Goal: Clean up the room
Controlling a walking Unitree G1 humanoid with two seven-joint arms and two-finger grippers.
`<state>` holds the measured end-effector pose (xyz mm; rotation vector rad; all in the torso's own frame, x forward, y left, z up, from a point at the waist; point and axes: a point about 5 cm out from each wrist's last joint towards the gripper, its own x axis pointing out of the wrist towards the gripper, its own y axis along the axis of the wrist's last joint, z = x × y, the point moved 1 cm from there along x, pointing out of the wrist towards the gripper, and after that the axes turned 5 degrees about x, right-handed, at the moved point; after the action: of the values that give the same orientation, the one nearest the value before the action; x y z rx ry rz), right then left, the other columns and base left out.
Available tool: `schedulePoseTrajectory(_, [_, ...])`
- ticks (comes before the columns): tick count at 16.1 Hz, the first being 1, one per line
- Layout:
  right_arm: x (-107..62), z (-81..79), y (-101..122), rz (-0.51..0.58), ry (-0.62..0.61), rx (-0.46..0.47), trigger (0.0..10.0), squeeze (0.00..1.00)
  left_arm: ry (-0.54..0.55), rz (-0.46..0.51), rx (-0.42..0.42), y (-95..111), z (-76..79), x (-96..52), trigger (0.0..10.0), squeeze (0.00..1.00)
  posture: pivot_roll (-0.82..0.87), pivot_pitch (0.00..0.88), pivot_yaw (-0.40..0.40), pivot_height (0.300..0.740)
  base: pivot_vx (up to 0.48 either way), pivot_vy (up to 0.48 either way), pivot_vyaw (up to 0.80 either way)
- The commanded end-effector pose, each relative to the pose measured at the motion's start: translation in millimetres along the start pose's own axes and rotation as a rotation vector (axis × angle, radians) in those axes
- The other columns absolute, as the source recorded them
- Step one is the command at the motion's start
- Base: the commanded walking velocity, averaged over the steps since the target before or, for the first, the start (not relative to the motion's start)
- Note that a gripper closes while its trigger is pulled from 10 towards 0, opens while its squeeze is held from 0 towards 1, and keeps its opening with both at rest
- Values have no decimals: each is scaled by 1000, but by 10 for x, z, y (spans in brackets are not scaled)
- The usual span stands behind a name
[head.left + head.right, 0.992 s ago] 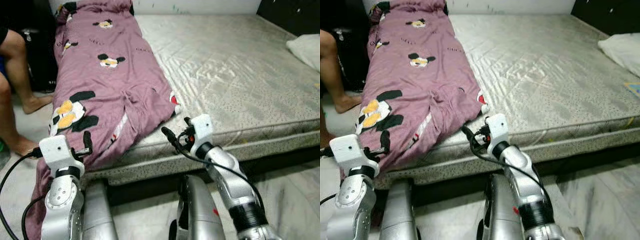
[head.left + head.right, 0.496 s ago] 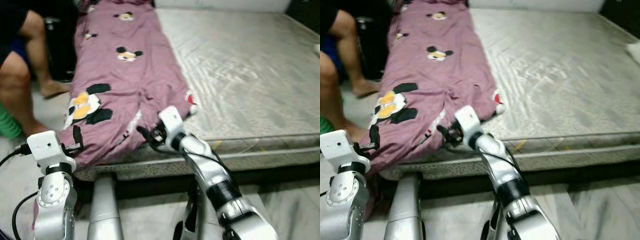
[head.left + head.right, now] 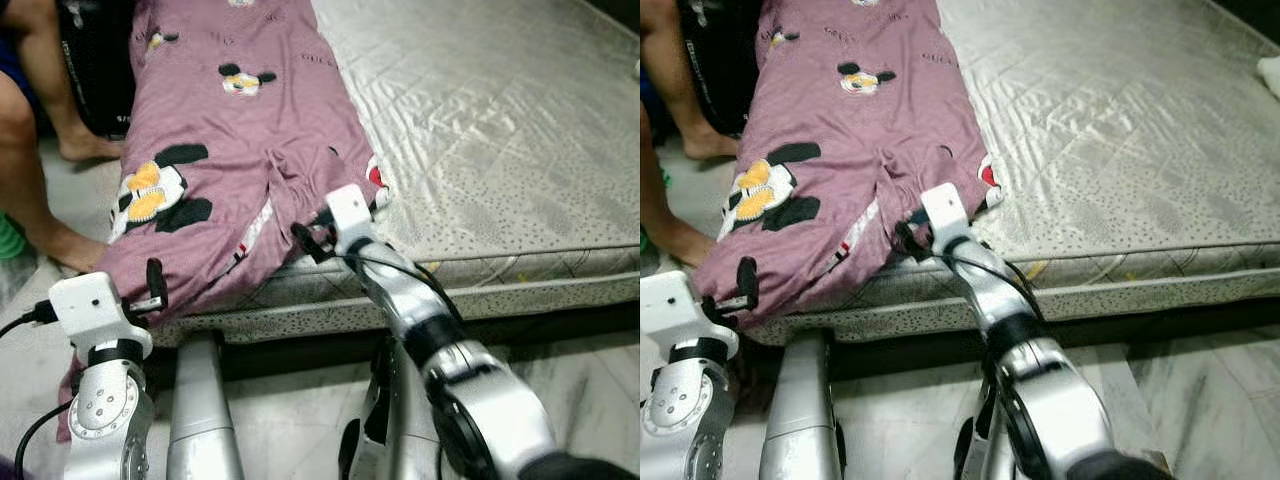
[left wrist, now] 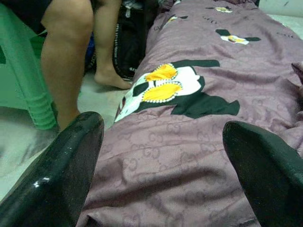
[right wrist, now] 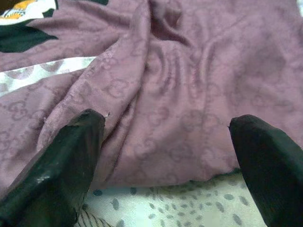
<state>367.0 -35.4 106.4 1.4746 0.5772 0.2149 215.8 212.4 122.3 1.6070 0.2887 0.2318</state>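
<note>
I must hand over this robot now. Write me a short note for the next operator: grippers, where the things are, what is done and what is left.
Right gripper: open, at the mattress edge, fingers facing the near edge of the purple blanket, nothing held.
Left gripper: open, low beside the bed, aimed at the blanket's hanging left side, nothing held.
Blanket: lies crumpled along the left part of the mattress, one side drooping over the edge toward the floor.
A person's legs and a green stool are to the left of the bed; keep clear.
Done: both arms brought up to the blanket.
Left: grasp it, then straighten or fold it.
</note>
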Motion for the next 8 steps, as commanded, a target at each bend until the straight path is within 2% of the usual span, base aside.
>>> schedulePoseTrajectory(1, [49, -9, 63, -5, -16, 28, 10000, 0, 18, 4, 13, 45, -21, -31, 10000, 0, 190, 140, -98, 488, 0, 0, 0])
schedulePoseTrajectory(4, [86, 52, 168, 15, -60, 77, 10000, 0, 26, -6, 19, 54, -43, -73, 10000, 0, 187, 131, -96, 488, 0, 0, 0])
schedulePoseTrajectory(6, [90, 84, 148, -3, -87, 146, 10000, 0, 29, -5, 18, 63, -36, -54, 10000, 0, 175, 124, -94, 488, 0, 0, 0])
schedulePoseTrajectory(8, [131, -46, 166, -4, -87, 181, 10000, 0, 19, 5, 5, 94, 28, -16, 10000, 0, 175, 126, -97, 488, 0, 0, 0])
